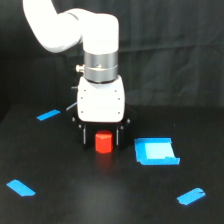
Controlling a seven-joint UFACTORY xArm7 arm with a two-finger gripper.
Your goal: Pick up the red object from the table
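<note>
Here my gripper (102, 137) stood with fingers apart around the red object (103, 142) above the table (75, 200).

The end effector (102, 136) brackets the red object (103, 142) above the table (75, 190), beside a blue patch (156, 151).

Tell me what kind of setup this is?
Probably a lab test bench for robot grasping: a black table marked with blue tape strips, a black cloth backdrop, and a white arm whose gripper straddles a lone red block.
</note>
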